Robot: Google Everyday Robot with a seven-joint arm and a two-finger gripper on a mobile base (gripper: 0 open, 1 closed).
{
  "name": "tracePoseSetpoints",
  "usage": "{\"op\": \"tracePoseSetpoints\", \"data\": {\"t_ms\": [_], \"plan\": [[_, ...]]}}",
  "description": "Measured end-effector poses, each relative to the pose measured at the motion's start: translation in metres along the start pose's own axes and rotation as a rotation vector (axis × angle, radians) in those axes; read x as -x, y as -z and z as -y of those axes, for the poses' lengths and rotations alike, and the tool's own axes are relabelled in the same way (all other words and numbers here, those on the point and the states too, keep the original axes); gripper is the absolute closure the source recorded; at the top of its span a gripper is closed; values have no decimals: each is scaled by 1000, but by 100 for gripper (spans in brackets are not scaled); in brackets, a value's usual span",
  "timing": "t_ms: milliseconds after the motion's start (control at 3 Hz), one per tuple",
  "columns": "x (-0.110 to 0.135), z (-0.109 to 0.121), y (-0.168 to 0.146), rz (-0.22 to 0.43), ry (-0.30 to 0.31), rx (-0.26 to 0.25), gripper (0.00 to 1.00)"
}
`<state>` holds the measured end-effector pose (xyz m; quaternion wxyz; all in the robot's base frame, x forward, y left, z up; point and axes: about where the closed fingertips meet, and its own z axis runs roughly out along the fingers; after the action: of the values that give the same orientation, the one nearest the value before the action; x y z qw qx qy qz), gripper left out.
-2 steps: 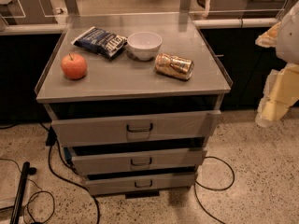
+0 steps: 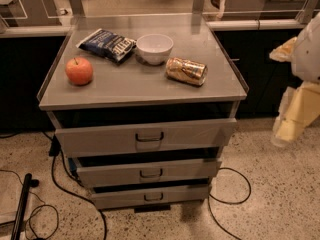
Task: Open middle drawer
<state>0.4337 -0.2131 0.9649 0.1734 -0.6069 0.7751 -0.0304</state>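
Approach step: our gripper (image 2: 286, 126) hangs at three o'clock, spread wide; next we reach the middle drawer (image 2: 115, 174) handle (image 2: 151, 174) near six.

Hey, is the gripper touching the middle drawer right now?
Apart. The camera view shows the gripper hanging at the far right, beside the cabinet, with a plain gap between it and the middle drawer.

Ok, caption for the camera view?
Gripper hangs right of the cabinet, clear of the middle drawer; apple, bowl, can on top.
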Motion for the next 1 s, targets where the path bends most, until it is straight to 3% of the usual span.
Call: {"op": "tracePoseSetpoints", "data": {"t_ms": [333,667,1000], "plan": [[-6,-25,-32,66,13,40,0],[-12,-57,-57,153,24,41,0],[-9,-83,-125,231,20,-35,0]]}}
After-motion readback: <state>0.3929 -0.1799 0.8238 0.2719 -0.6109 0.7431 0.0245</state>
